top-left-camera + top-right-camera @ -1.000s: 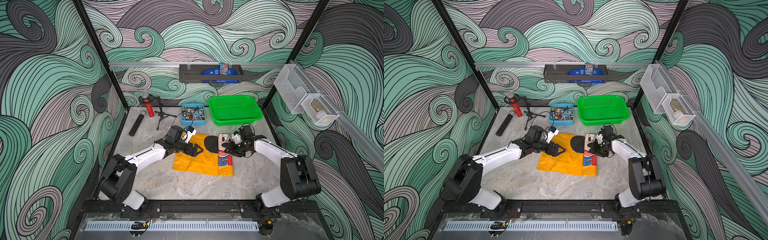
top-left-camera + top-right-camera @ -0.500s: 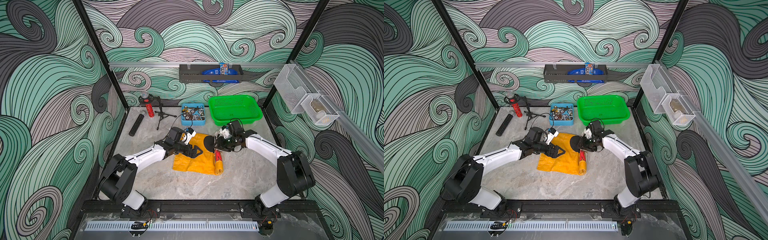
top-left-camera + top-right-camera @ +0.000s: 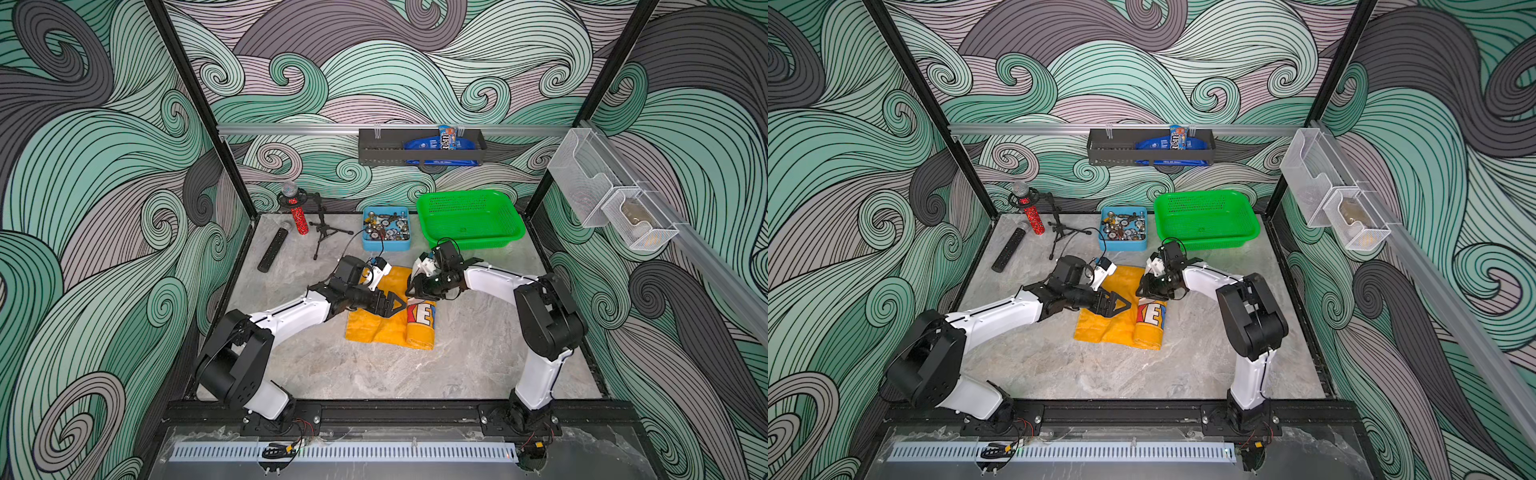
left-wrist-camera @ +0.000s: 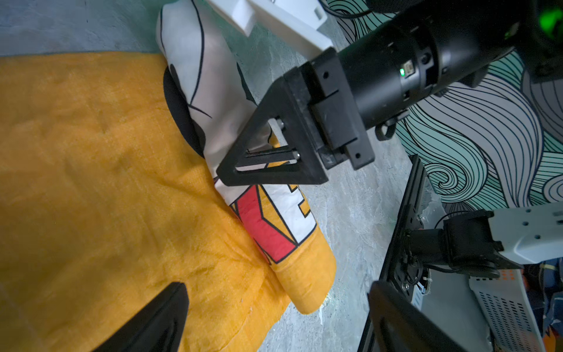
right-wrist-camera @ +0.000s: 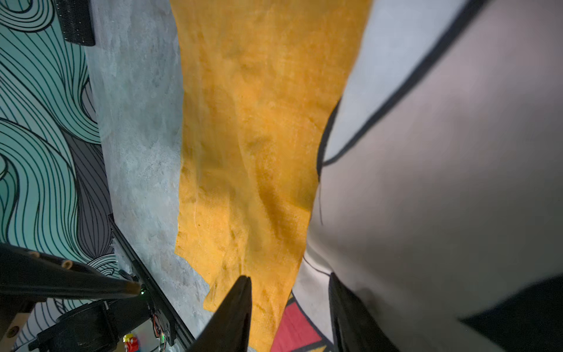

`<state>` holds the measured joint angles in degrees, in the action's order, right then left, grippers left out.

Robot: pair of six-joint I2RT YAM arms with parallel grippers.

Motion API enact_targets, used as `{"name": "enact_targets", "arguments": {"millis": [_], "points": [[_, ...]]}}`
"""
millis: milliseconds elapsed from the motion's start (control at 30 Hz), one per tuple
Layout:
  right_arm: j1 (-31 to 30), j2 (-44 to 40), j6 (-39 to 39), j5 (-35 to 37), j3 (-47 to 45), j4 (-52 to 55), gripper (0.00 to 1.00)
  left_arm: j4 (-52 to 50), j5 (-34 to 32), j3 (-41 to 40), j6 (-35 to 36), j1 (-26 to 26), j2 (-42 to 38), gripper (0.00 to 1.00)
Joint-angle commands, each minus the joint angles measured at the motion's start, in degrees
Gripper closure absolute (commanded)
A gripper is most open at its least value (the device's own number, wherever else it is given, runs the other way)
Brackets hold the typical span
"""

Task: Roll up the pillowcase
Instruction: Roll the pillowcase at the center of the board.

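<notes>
Mustard pillowcase, half rolled — lettering cut off

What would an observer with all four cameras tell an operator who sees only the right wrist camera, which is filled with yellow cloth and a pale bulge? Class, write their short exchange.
Operator: I see only cloth up close. How much of it is rolled?
Observer: In both top views, only the side on the robot's right forms a roll. The wider rest of the pillowcase lies flat on the table.
Operator: Where is the other gripper?
Observer: The left gripper hangs open over the flat part, just beside the roll.
</notes>
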<state>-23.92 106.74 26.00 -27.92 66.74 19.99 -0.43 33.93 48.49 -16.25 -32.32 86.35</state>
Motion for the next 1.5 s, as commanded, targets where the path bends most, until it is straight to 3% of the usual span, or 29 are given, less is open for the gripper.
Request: {"name": "enact_targets", "arguments": {"millis": [0,200,500,633,1033,1200,1467], "points": [[1.2,-1.6,-1.3,-5.4,1.8,-4.1,0.55,4.0,2.2,0.1,-3.3,-2.3,-1.5,0.05],[7.3,-7.2,1.5,-10.4,-5.4,-10.7,0.56,10.2,2.2,2.7,-7.1,-9.6,1.8,0.05],[10.2,0.2,1.8,-13.8,-1.5,-17.3,0.59,14.0,3.0,9.1,-7.1,-16.9,12.7,0.06],[10.1,4.4,0.8,-12.7,0.4,-18.8,0.62,11.5,2.5,9.7,-4.9,-17.8,15.9,0.07],[8.4,10.4,-0.3,-2.1,-4.3,-30.3,0.66,13.2,1.8,1.0,-4.6,-18.0,17.5,0.07],[9.2,5.8,0.6,-4.1,-4.7,-30.0,0.62,12.5,2.2,0.4,-4.6,-18.0,16.1,0.07],[12.4,-10.3,0.3,-3.8,-12.5,-19.1,0.46,7.0,1.9,7.2,-3.4,-17.5,11.0,0.06]]}}
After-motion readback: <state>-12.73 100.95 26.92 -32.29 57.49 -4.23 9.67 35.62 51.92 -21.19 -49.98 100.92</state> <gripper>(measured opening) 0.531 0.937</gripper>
